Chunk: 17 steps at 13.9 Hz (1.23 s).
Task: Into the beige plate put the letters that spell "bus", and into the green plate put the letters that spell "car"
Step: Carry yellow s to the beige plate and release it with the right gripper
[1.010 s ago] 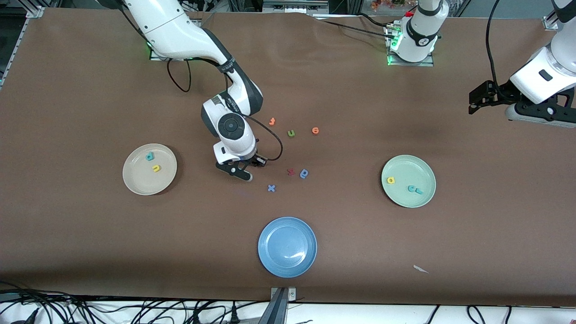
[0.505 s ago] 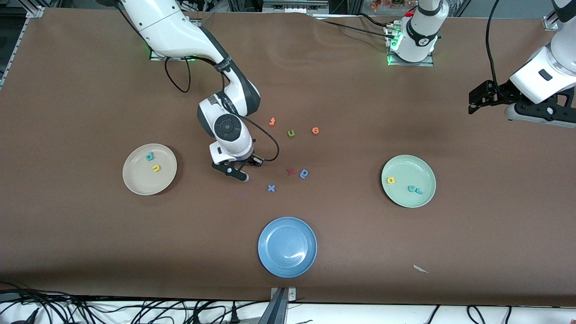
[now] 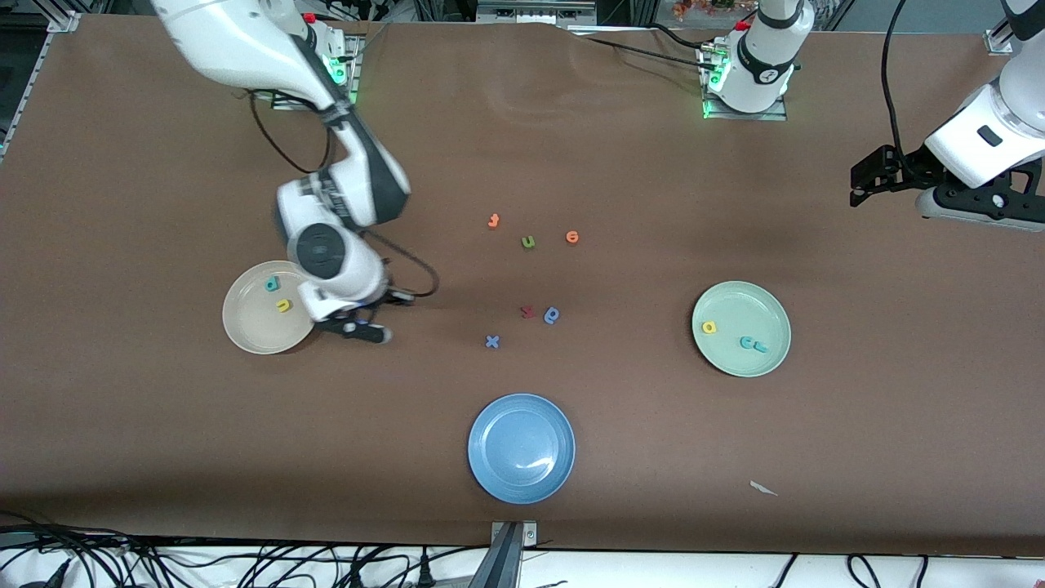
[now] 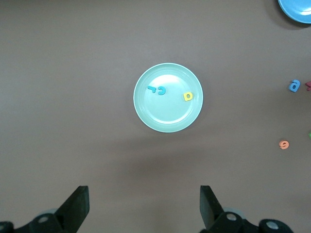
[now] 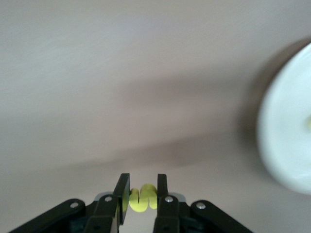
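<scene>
- Right gripper point(image 3: 353, 327): up over the table just beside the beige plate point(image 3: 245, 331), on the plate's side toward the table's middle. Jaws pinched narrow on the yellow "s" point(image 5: 142, 198); the right wrist view shows the letter clamped between the two fingers point(image 5: 123, 194).
- Beige plate: at the right arm's end of the table. Holds the teal "b" point(image 3: 271, 284) and the yellow "u" point(image 3: 282, 305), lying apart; the "b" is farther from the front camera.
- Left gripper point(image 4: 143, 206): waits up in the air at the left arm's end of the table, well apart from the letters. Jaws spread wide, nothing between them.
- Green plate point(image 3: 767, 314): toward the left arm's end. Holds the yellow "a" point(image 3: 709, 327), plus the teal "c" point(image 3: 746, 341) and teal "r" point(image 3: 760, 347) just beside one another.
- Blue plate point(image 3: 521, 447): near the front camera, mid-table.
- Loose letters mid-table, between the two task plates: two orange letters point(image 3: 493, 220), an olive-green "u" point(image 3: 528, 242), a dark red letter point(image 3: 527, 311), a blue "b/q"-shaped letter point(image 3: 552, 314) beside it, and a blue "x" point(image 3: 491, 341) nearest the blue plate.
- Small pale scrap point(image 3: 762, 488) on the table, nearer to the front camera than the green plate.
</scene>
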Each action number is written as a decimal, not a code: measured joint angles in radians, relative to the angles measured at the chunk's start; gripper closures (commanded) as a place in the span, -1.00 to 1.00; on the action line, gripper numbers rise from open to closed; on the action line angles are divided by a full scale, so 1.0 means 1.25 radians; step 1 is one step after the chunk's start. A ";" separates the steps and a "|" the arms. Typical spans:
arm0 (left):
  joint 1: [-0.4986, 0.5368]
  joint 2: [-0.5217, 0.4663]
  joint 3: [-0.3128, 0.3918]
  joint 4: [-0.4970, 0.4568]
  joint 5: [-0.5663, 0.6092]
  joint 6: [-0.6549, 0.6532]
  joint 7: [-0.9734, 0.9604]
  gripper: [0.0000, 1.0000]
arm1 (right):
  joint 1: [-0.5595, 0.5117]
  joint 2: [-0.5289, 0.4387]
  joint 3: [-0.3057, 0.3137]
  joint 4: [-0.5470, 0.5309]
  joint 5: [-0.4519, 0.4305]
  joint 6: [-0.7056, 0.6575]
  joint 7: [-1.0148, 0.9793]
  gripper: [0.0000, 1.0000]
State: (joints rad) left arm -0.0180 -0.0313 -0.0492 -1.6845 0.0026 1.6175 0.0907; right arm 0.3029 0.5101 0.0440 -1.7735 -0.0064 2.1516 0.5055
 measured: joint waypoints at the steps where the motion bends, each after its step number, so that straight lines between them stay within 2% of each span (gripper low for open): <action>1: 0.000 0.000 0.000 0.000 0.000 0.000 0.000 -1.00 | -0.043 -0.020 -0.001 -0.025 -0.005 -0.001 -0.067 1.00; 4: 0.000 0.000 0.000 0.000 0.000 -0.001 0.000 -1.00 | -0.156 -0.046 -0.001 -0.075 -0.060 0.002 -0.185 0.94; 5: 0.000 0.000 0.000 0.000 0.000 -0.001 0.000 -1.00 | -0.188 -0.046 -0.001 -0.082 -0.072 0.004 -0.208 0.55; 6: 0.000 0.000 0.000 0.000 0.000 -0.001 0.000 -1.00 | -0.214 -0.046 -0.001 -0.088 -0.078 0.010 -0.225 -0.46; 7: 0.000 0.000 0.000 0.000 0.000 -0.001 0.000 -1.00 | -0.233 -0.046 -0.001 -0.095 -0.080 0.017 -0.231 -0.99; 12: 0.000 0.000 0.000 0.001 0.000 -0.001 0.000 -1.00 | -0.245 -0.053 0.011 -0.099 -0.080 0.031 -0.228 -1.00; 17: 0.000 0.000 0.000 0.001 0.000 -0.001 0.000 -1.00 | -0.225 -0.095 0.016 -0.070 -0.069 0.033 -0.222 -1.00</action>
State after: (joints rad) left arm -0.0180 -0.0311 -0.0490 -1.6838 0.0026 1.6162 0.0907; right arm 0.0220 0.3912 0.0643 -1.8605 -0.0931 2.1925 0.2282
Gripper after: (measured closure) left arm 0.000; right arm 0.000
